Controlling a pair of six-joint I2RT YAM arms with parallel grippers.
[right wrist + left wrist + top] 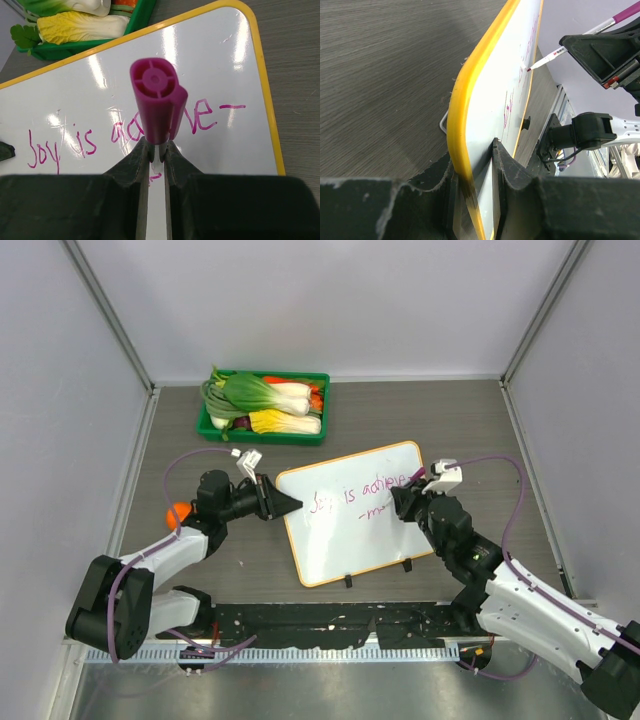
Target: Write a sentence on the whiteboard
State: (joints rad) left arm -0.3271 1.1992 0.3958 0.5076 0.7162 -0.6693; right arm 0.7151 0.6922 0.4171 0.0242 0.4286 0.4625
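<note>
Handwriting in purple-pink, the sentence [358, 495], runs across the upper half of the whiteboard [330, 540]. The right wrist view shows "Joy is" [60, 147], then a word partly hidden behind the marker [157, 97] and ending in "e" and a dash. A shorter second line has been begun below it.

The whiteboard sits mid-bench, turned at an angle, with its two black feet on the near edge.

The right hand [405, 502] is clamped on the marker, whose tip [528, 69] sits at the board face. The left hand [283, 502] grips the board's left edge, one finger [507, 165] on the white face and the other behind the orange rim [462, 100].

Beyond the board on the bench [450, 420] is a green tray [205, 425] of vegetables [270, 405]. A small orange object [180, 512] lies beside the left arm.
</note>
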